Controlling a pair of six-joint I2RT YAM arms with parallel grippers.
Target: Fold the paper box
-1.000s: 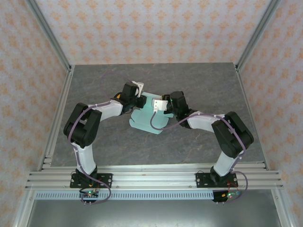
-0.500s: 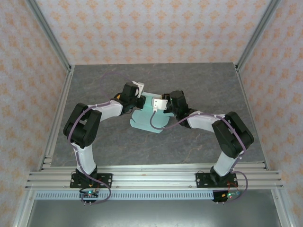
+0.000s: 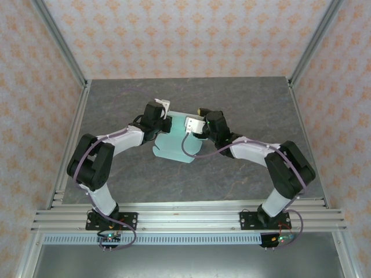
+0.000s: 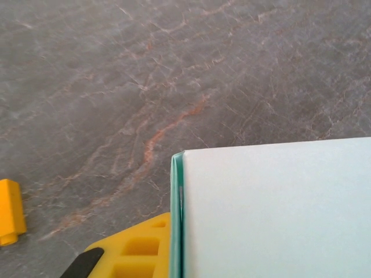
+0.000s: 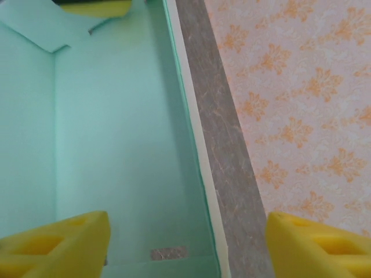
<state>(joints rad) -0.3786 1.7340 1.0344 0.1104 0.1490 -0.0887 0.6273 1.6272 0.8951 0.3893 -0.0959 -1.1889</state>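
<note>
The paper box (image 3: 174, 143), pale mint-blue card, lies partly folded in the middle of the table between both arms. My left gripper (image 3: 163, 119) is at its far left corner. In the left wrist view one yellow finger (image 4: 139, 250) presses against the folded edge of a raised panel of the paper box (image 4: 278, 208); the other finger is hidden behind the card. My right gripper (image 3: 195, 124) is at the far right side, open. Its fingers (image 5: 58, 243) stand on either side of an upright wall of the paper box (image 5: 122, 145) without touching it.
A small yellow-orange block (image 4: 10, 211) lies on the grey marbled table (image 3: 249, 98) to the left of the card. Aluminium frame posts and patterned walls (image 3: 185, 35) enclose the table. The arms' bases sit on the rail (image 3: 185, 220) at the near edge.
My right gripper has opened and let go of the box. The left arm has swung a little left, and the box has shifted slightly left with it.
</note>
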